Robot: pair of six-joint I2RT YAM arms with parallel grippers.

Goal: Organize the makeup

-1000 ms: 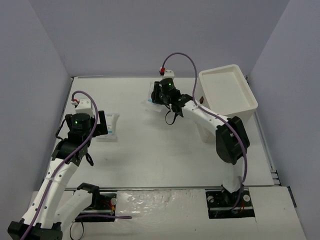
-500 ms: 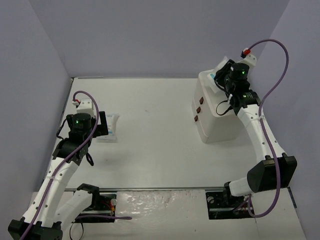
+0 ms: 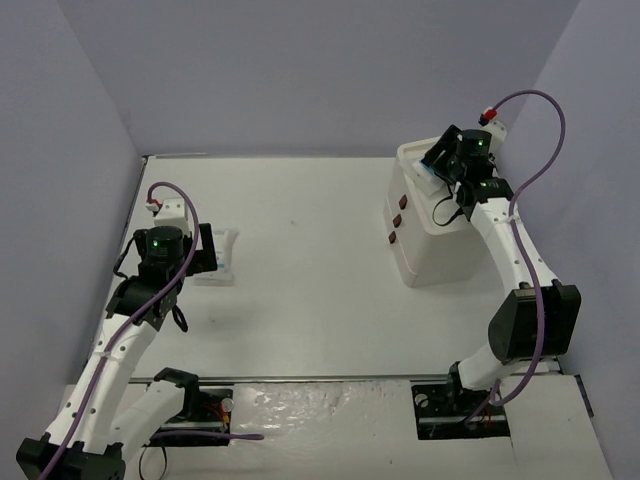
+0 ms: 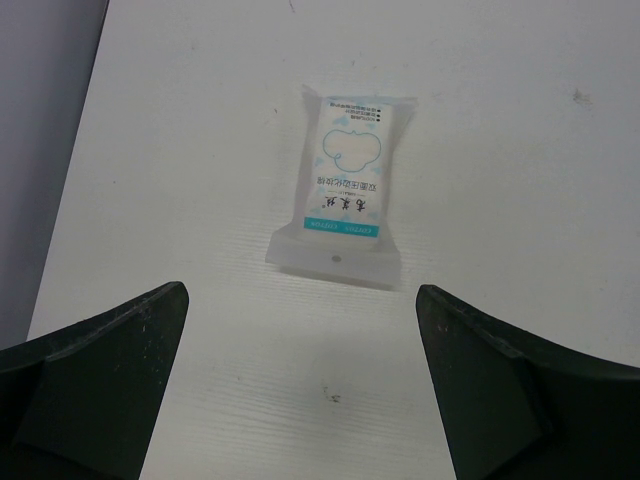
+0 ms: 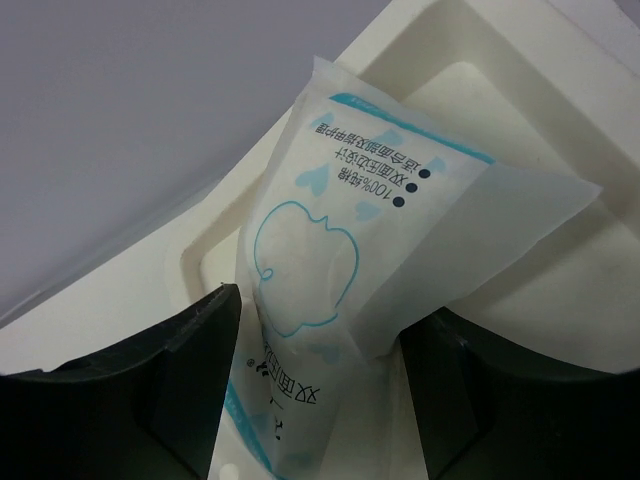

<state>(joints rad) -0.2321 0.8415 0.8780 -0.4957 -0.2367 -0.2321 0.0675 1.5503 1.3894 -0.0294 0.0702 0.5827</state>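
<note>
One white makeup packet with blue print (image 4: 343,190) lies flat on the table just ahead of my left gripper (image 4: 300,290), which hovers open with nothing between its fingers; from above this packet (image 3: 224,256) shows beside the left gripper (image 3: 207,256). A second, creased packet (image 5: 330,270) leans into the top tray of the big white box (image 5: 500,120). My right gripper (image 5: 325,310) straddles it with the jaws apart and a thin gap on each side. In the top view the right gripper (image 3: 438,162) hangs over the box's far side.
The white box (image 3: 432,262) stands at the back right, with brown knobs (image 3: 397,219) on its left face. Grey walls enclose the table on three sides. The right arm arches over the box.
My right arm swung from the table's back middle to the box's top with the packet, and its jaws have widened around it. The left arm and its packet have not moved.
</note>
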